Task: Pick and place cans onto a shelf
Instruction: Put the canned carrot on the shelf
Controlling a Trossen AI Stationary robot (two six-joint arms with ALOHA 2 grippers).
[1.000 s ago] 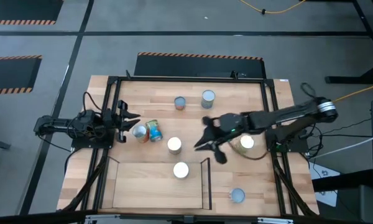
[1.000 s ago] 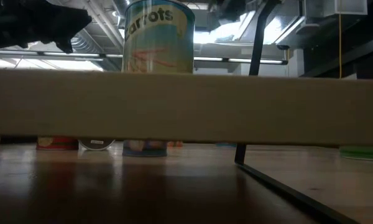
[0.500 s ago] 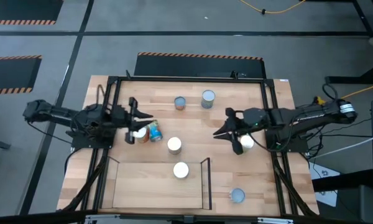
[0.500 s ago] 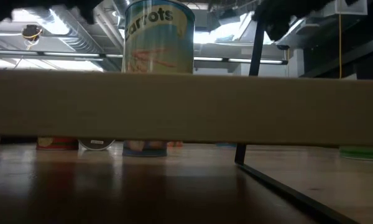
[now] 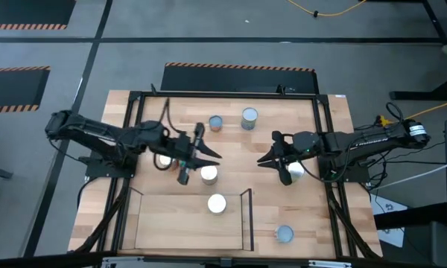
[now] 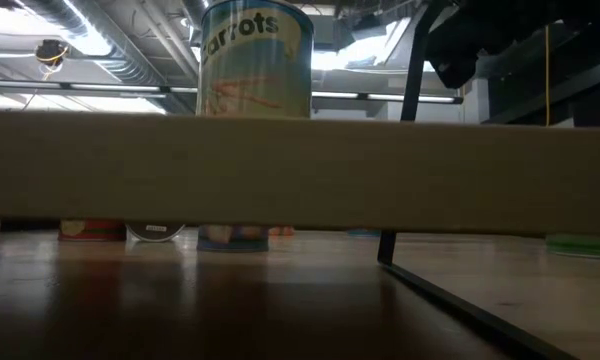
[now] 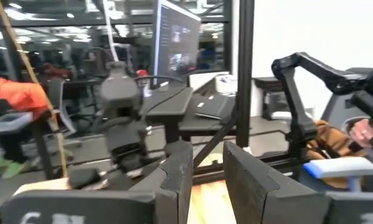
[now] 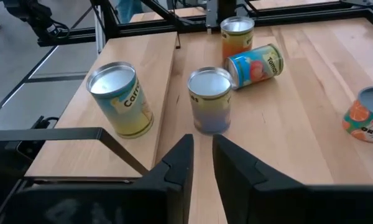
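The shelf (image 5: pixel 164 223), a light board with black rails, lies at the table's near side. One white-topped can (image 5: pixel 217 203) (image 8: pixel 121 99) stands on it. Another can (image 5: pixel 208 175) (image 8: pixel 210 99) stands on the table just beyond the shelf, and a blue can (image 8: pixel 255 65) lies on its side behind it. My left gripper (image 5: pixel 216 156) (image 7: pixel 206 180) hovers part open above those cans, holding nothing. My right gripper (image 5: pixel 261 159) (image 8: pixel 202 155) hangs part open at mid-table, pointing at the standing can from the right, also holding nothing.
Two more cans (image 5: pixel 216 123) (image 5: pixel 249 117) stand toward the far edge. One (image 5: pixel 294 170) stands under my right arm and one (image 5: pixel 284 234) near the front right. A further can (image 5: pixel 164 160) sits beneath my left arm. Black frame rails run along the table's left and right sides.
My left arm has risen from its rest at the table's left edge and reached toward the table's middle, over the lying can. My right gripper has drawn back toward the table's right edge and sunk a little, then kept still. No can has moved.
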